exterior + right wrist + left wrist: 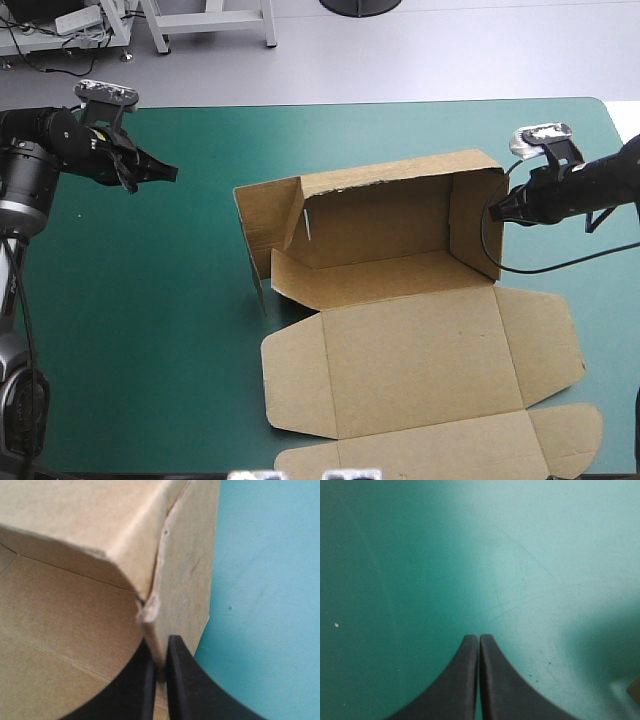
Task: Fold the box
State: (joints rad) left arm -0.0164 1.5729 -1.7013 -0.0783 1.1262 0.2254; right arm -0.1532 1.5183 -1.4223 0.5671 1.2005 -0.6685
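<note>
The brown box (pixel 400 345) stands mid-table with its back and side walls raised and its lid lying flat toward the near edge. At its left end a side flap (pixel 268 225) stands loosely upright. My right gripper (pixel 497 212) comes in from the right and is shut on the upper edge of the box's right wall (pixel 185 555), one of its fingers (pixel 137 685) inside and the other outside (pixel 192 685). My left gripper (pixel 170 173) is shut on nothing and hovers over the teal-green cover (pixel 420 555), well left of the box.
The lid's end flaps (pixel 570 430) reach close to the table's near edge. The table's rounded far right corner (pixel 600 105) lies just behind my right arm. A wide stretch of teal-green cover (pixel 130 330) separates the box from the table's left edge.
</note>
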